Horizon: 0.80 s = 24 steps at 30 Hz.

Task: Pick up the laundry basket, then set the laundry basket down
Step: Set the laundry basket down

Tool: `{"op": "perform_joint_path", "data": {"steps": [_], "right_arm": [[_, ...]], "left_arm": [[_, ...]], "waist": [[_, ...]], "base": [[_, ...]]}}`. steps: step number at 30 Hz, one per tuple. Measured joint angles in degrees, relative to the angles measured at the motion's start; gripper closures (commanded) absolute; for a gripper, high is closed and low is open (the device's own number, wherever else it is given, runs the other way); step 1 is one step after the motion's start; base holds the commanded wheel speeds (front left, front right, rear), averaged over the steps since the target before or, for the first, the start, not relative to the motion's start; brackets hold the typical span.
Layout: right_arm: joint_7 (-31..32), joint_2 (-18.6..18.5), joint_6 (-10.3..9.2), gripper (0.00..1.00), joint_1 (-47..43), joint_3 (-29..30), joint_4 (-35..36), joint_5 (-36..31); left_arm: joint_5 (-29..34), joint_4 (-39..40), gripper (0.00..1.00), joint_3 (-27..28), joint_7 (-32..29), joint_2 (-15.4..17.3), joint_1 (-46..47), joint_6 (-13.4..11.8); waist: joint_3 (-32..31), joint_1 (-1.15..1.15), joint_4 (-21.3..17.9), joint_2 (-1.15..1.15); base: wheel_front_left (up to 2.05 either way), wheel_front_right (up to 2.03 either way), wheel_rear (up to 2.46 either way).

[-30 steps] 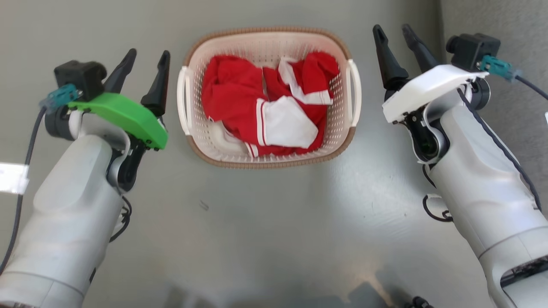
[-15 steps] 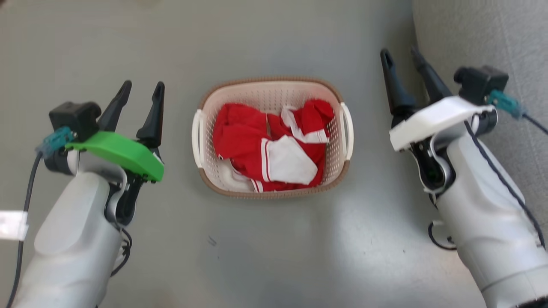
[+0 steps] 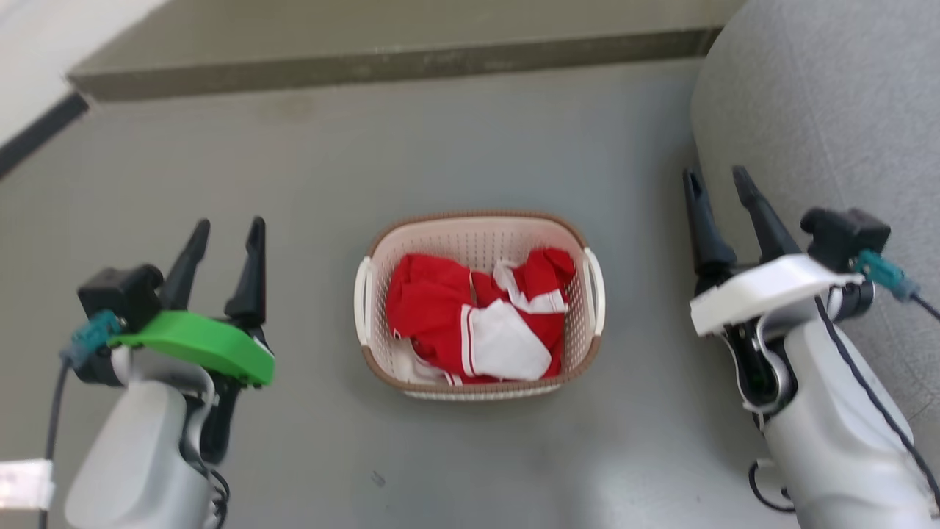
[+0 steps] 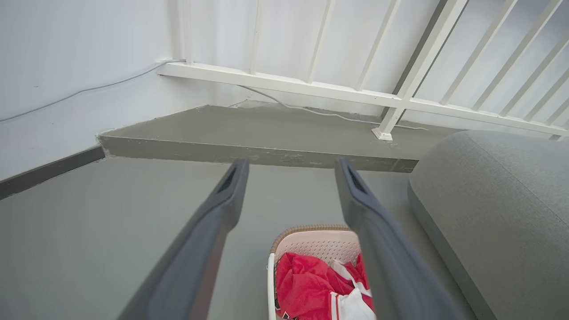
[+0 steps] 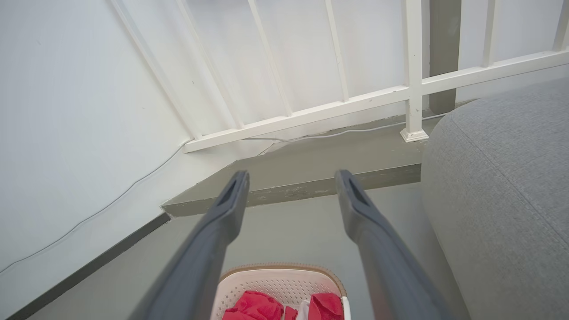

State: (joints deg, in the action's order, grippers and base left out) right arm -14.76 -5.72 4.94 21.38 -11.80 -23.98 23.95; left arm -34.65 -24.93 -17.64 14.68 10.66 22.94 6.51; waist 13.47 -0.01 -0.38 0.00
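The laundry basket (image 3: 477,239) stands on the grey floor in the middle of the head view, cream-white and perforated, with a brown rim and white loop handles on both sides. Red and white clothes (image 3: 477,327) lie inside it. My left gripper (image 3: 228,229) hangs open to the basket's left, well apart from it. My right gripper (image 3: 716,180) hangs open to its right, also apart and holding nothing. The basket (image 4: 311,240) shows low between the left gripper's fingers in the left wrist view, and the basket (image 5: 275,280) sits at the bottom of the right wrist view.
A grey upholstered seat (image 3: 822,125) curves along the right, close behind my right gripper. A raised concrete step (image 3: 382,66) runs across the back, with a white railing (image 4: 338,91) and white wall beyond. Bare grey floor (image 3: 308,184) surrounds the basket.
The head camera has risen and pulled back: the basket looks smaller and lower in view, and the step has come into sight, with more of the seat. Both grippers stay open, farther from the basket.
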Motion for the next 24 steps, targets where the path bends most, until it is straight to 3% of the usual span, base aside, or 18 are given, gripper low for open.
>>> {"op": "perform_joint_path", "data": {"steps": [24], "right_arm": [[0.00,0.30,-0.58,0.00,-14.60,2.77,6.91,-4.47]], "left_arm": [[6.79,7.65,0.00,4.27,-0.01,-3.43,-15.30,-0.31]], "waist": [[-12.70,0.00,0.24,0.00]], "base": [[0.00,0.00,0.00]]}}
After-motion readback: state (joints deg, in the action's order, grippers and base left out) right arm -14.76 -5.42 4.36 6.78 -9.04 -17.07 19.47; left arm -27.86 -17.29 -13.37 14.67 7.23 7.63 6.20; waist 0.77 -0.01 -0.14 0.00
